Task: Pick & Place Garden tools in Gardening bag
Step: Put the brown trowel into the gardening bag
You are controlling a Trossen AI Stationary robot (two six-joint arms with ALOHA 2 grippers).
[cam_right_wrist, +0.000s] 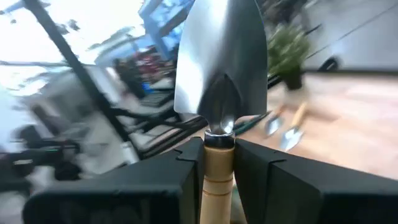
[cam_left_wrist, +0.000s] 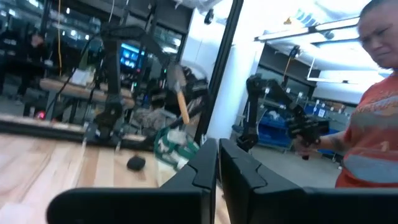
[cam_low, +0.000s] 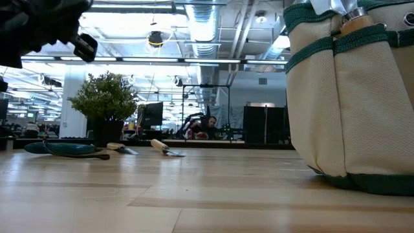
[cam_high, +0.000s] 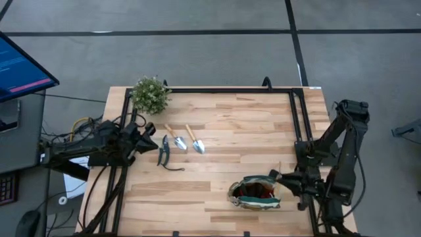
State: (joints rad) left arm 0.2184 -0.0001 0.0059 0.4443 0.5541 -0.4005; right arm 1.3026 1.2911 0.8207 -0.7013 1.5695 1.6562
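No brand, label or legible writing can be made out on any item; only unreadable lines show on the blue monitor screen [cam_high: 20,69] beside the table.

The work surface is a light butcher-block wooden table [cam_high: 223,184] framed by black metal rails, standing on a grey floor crossed by dark lines. In the low view, an open workshop is seen beyond it, with ceiling ducts, lamps and dark cabinets. A person in an orange shirt [cam_left_wrist: 373,134] is seen past the table in the left wrist view.

Near the front edge, toward the right, the gardening bag [cam_high: 255,193] stands upright, beige with green trim; something red is seen in its dark interior, and a wooden handle is tucked in an outer pocket in the low view. Just beside it, the right gripper [cam_right_wrist: 219,163] is closed narrowly around the wooden handle of a trowel [cam_right_wrist: 221,68], whose silver blade points away from the wrist.

Farther back, near the table's middle, pruning shears [cam_high: 164,150] lie flat, with two small wooden-handled tools [cam_high: 186,139] just beside them. The potted plant [cam_high: 150,95] stands at the far left corner.

The left gripper [cam_left_wrist: 217,171] is held at the table's left edge, its fingers almost together and holding nothing.
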